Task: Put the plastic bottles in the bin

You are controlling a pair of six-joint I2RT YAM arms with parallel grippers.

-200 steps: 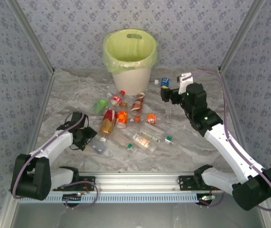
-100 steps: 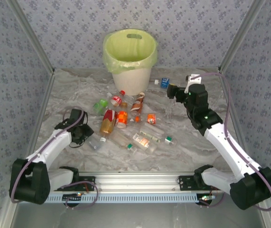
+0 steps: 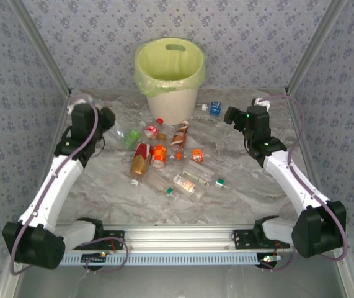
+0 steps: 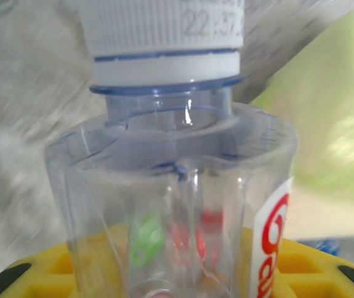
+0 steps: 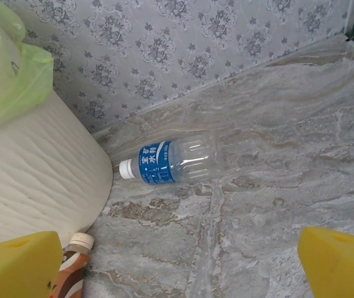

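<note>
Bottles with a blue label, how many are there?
1. The blue-label bottle lies on its side on the table just right of the bin, white cap toward it. Labels in the pile may be hidden.

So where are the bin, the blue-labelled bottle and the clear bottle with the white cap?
bin (image 3: 173, 105), top external view, on its cream side wall.
blue-labelled bottle (image 5: 158, 163), right wrist view, on its blue label.
white-capped clear bottle (image 4: 177, 186), left wrist view, on its clear body under the neck.
</note>
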